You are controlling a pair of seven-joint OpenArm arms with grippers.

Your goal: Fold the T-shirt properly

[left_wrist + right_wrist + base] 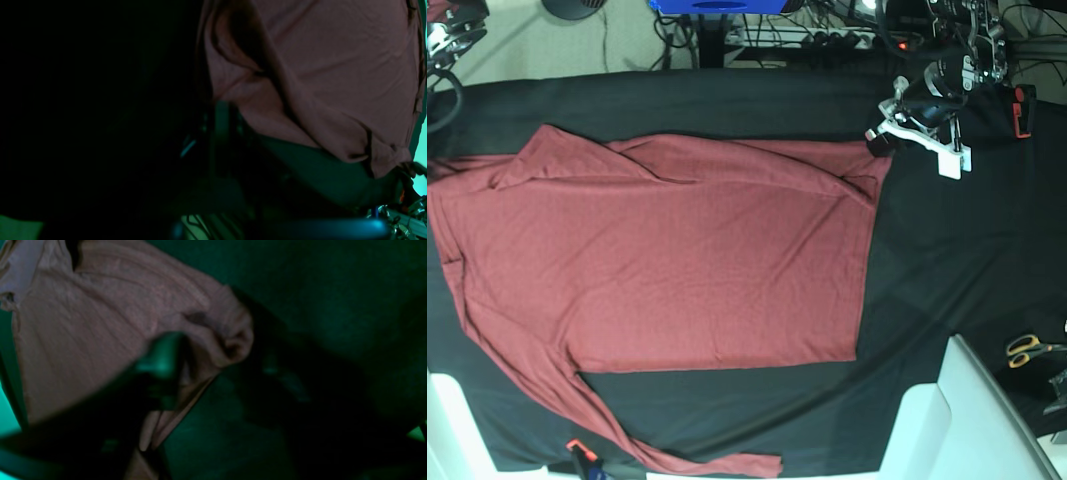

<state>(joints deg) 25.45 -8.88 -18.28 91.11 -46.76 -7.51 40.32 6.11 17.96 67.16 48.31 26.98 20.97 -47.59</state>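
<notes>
No text, label, brand, number or sign can be read on the T-shirt [677, 260] or anywhere around it.

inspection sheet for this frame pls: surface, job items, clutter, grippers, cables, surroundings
Surface: black tablecloth, wrinkled, covers the table.
Job's things: red T-shirt spread flat; one sleeve trails to the near edge, another folded over the far edge.
Clutter: scissors on the cloth; white panel over the near corner.
Grippers: left gripper at the shirt's far corner, grip unclear; right gripper beside a bunched shirt edge, blurred, state unclear.
Cables: tangle and a power strip beyond the table.
Surroundings: blue object on the floor.
</notes>
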